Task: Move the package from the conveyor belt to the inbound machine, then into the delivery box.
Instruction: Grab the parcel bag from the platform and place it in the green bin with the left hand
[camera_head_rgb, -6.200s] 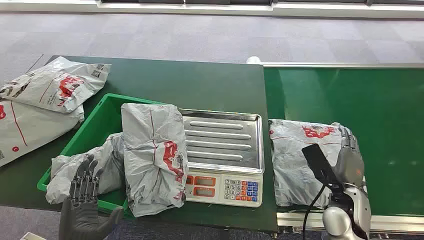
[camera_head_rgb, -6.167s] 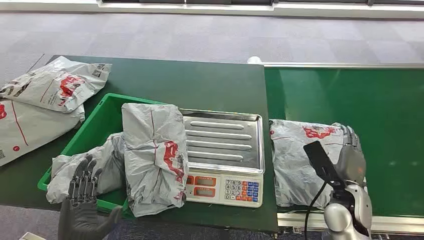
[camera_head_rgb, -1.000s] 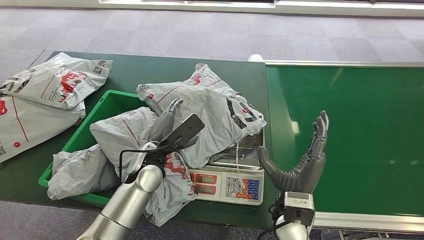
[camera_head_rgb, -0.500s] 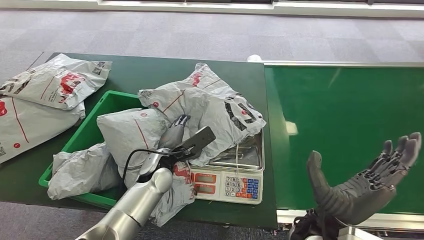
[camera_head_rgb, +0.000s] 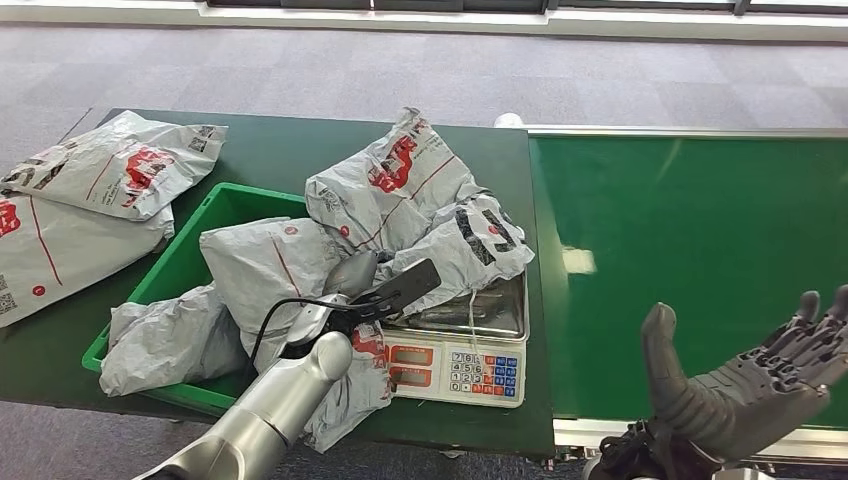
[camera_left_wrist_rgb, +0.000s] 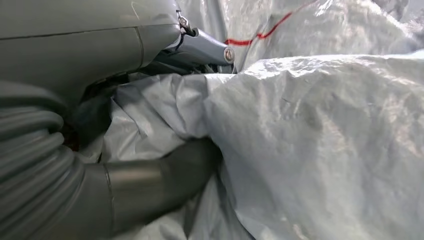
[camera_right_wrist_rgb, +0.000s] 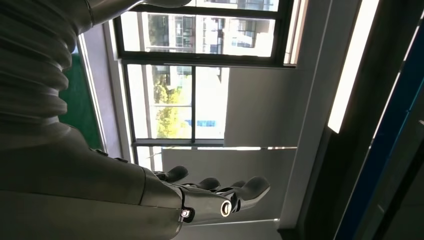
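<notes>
Left fingers (camera_left_wrist_rgb: 165, 175) clutching crumpled grey package (camera_head_rgb: 420, 205), red print, over scale (camera_head_rgb: 455, 370), right fingers (camera_head_rgb: 810, 340) spread, empty

Two grey mailer bags (camera_head_rgb: 95, 200) lie overlapped at the far left end of the dark green table (camera_head_rgb: 270, 150), close beside the bin; the upper one carries a red print and small black codes. Grey carpet floor (camera_head_rgb: 400, 70) runs beyond the table. In the right wrist view, a tall window (camera_right_wrist_rgb: 200, 75) shows trees and a building outside.
</notes>
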